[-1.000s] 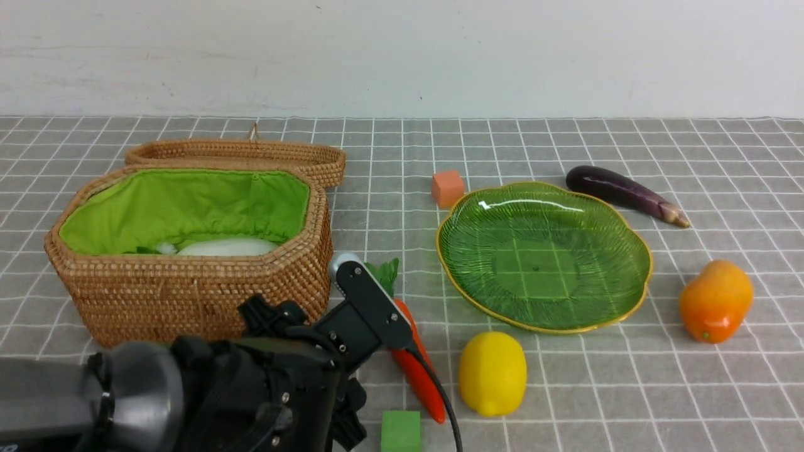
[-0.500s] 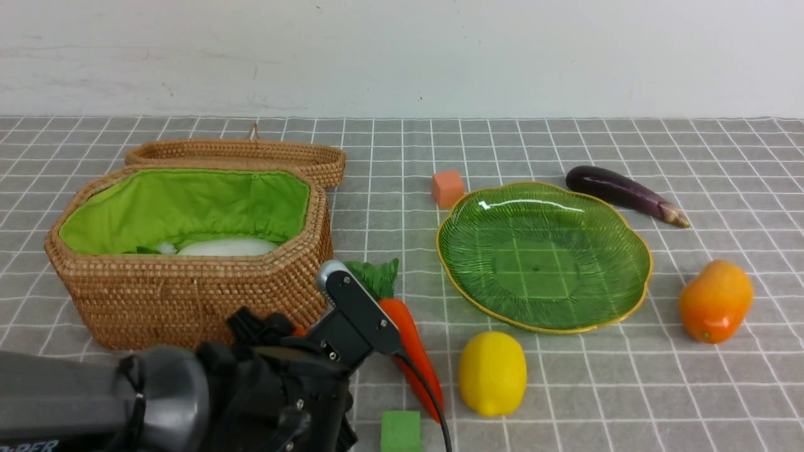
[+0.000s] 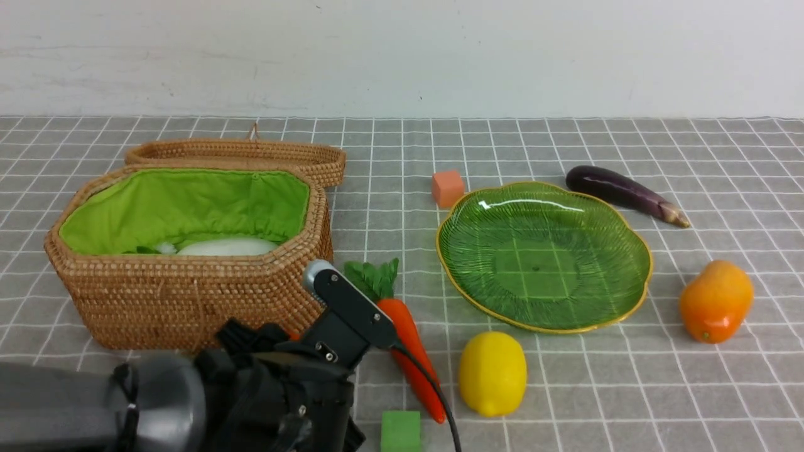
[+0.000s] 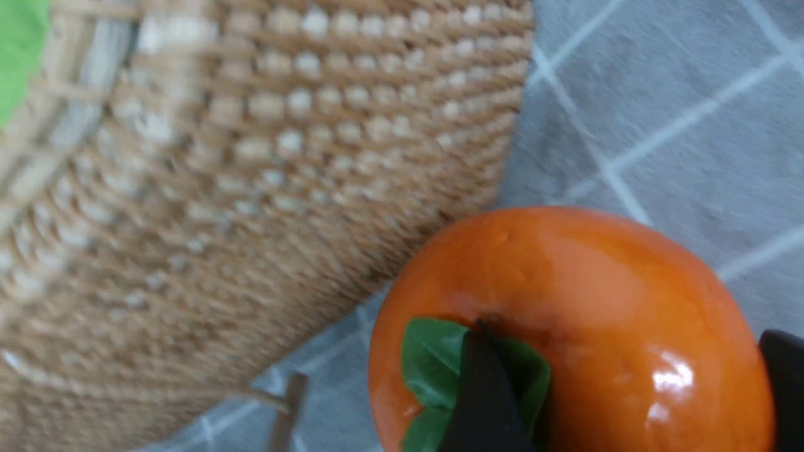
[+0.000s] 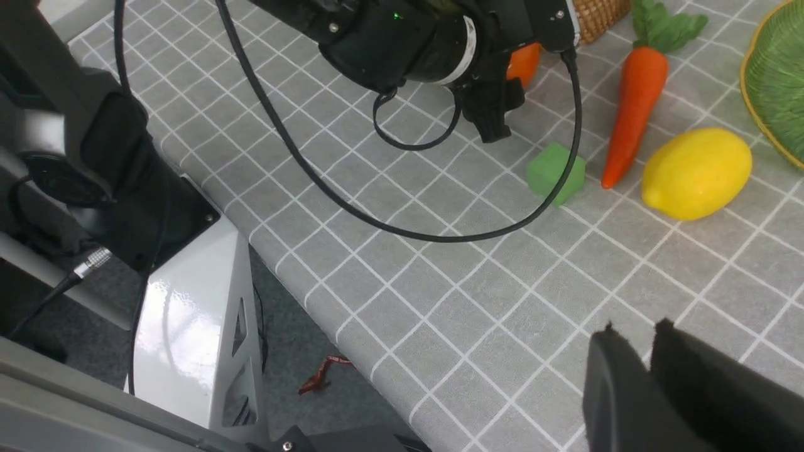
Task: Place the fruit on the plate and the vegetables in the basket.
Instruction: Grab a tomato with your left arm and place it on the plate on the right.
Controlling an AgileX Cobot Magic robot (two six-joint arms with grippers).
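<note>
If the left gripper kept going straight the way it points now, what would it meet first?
Most likely the round orange fruit beside the basket; it lies directly ahead between the spread fingers, though how close is unclear.

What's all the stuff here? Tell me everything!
tablecloth: one, grey checked, underneath
basket: one, brown, green-lined, left
lid: one, brown, behind basket
radish: one, white, inside basket
carrot: one, orange, right of basket
leafy-capped fruit: one, orange, beside basket
plate: one, green, middle, empty
lemon: one, yellow, before plate
mango: one, orange-yellow, right of plate
eggplant: one, purple, behind plate
salmon cube: one, salmon, behind plate's left
green cube: one, green, by carrot tip
left gripper: one, black, around leafy-capped fruit
right gripper: one, black, shut, empty
</note>
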